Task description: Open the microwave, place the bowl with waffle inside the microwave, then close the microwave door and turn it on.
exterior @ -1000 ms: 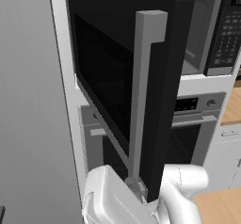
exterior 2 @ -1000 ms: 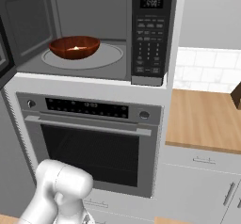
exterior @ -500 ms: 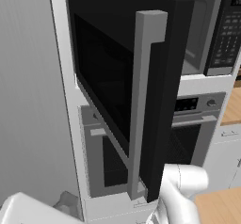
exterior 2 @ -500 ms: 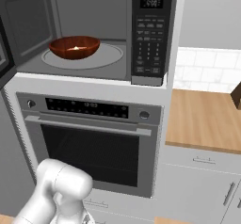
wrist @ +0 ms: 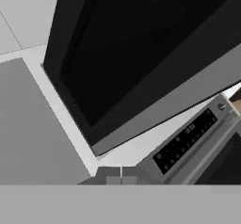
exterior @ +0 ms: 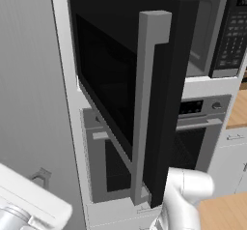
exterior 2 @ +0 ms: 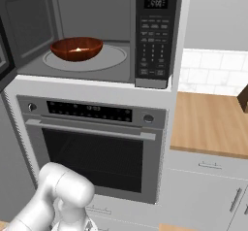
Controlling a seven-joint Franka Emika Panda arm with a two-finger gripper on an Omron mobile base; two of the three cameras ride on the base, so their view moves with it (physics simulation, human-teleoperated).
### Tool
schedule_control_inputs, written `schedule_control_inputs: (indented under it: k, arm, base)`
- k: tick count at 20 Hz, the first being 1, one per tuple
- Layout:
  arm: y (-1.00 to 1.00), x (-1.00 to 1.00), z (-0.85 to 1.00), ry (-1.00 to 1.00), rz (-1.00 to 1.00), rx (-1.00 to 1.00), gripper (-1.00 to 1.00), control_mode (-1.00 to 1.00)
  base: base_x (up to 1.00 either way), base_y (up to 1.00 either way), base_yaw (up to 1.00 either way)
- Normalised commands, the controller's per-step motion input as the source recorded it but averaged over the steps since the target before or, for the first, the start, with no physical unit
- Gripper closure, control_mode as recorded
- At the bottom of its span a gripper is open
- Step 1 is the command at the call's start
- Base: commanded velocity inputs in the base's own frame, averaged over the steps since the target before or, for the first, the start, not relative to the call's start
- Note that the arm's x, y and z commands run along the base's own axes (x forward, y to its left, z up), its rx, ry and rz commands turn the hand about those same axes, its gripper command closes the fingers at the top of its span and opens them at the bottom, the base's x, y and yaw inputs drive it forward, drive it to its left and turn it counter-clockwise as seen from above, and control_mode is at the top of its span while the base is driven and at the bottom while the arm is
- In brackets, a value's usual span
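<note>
The microwave stands open above the oven. Its light grey cavity holds the brown bowl on the round turntable, with a pale piece in the bowl. The microwave door is swung far out to the left, and its grey vertical handle faces the left base camera. My gripper is shut with nothing between its tips and looks up at the underside of the door from below left. My white hand sits low, left of the door and apart from it. The keypad strip is at the microwave's right.
A grey oven with a horizontal handle sits under the microwave, partly behind the open door. A wooden counter with white drawers lies to the right. A tall grey panel stands left of the door.
My hand has moved left, away from the foot of the door handle. The door and the bowl have stayed where they were.
</note>
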Motion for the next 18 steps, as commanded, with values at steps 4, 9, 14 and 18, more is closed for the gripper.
schedule_control_inputs:
  k: [4, 9, 14, 18]
  arm:
    - [-0.07, 1.0, -0.05, -0.02, -0.31, -0.04, 1.0, -1.0]
    - [-0.41, 1.0, 0.0, -0.05, -0.27, 0.0, 1.0, -1.0]
    - [-0.86, 0.84, 0.06, -0.05, -0.22, 0.0, 1.0, -1.0]
    - [-1.0, 0.9, 0.0, -0.03, -0.14, 0.0, 1.0, -1.0]
  base:
    - [0.0, 0.0, 0.0]
    - [0.0, 0.0, 0.0]
    - [0.0, 0.0, 0.0]
    - [0.0, 0.0, 0.0]
